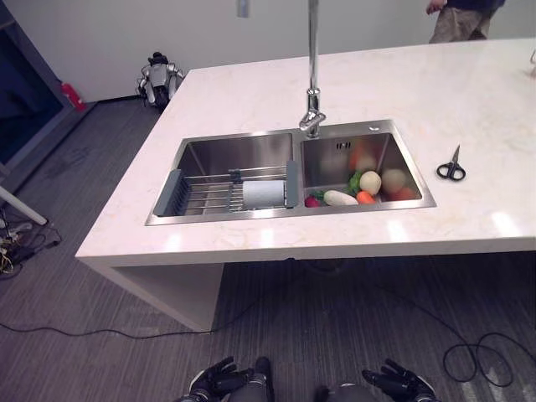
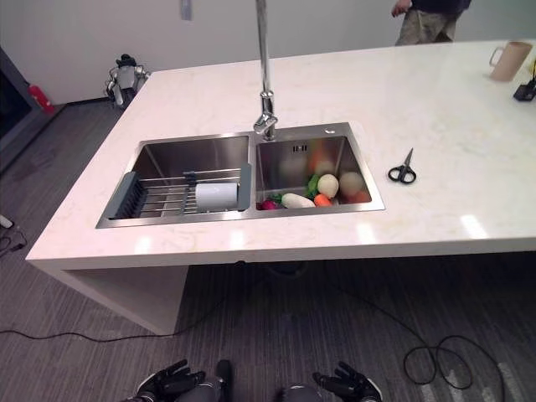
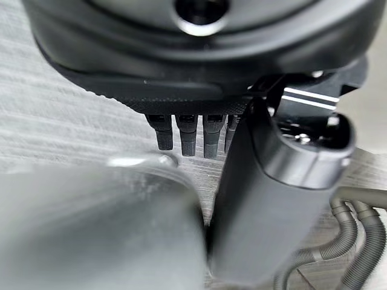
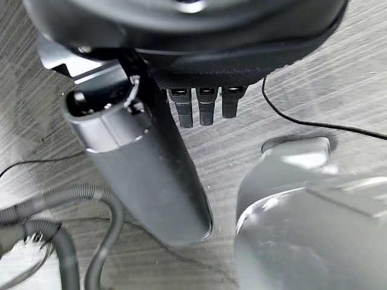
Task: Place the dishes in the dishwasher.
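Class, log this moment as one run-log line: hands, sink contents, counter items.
left hand: open, low, idle | right hand: open, low, idle | sink: rack, vegetables | counter: scissors

A person [image 1: 459, 18] behind the counter's far edge is cut off above the waist. Both hands, left hand [image 1: 219, 382] and right hand [image 1: 400, 383], are cropped at the bottom edge. Vegetables [image 1: 368, 186] in the sink's right basin overlap, kinds unclear.

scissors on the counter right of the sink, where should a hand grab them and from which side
Probably by the black handle loops of the scissors, coming straight down from above. They lie flat on the countertop with blades pointing away from the robot and loops nearest it, so fingers can pinch the thicker loops. Both hands hang low, relaxed.
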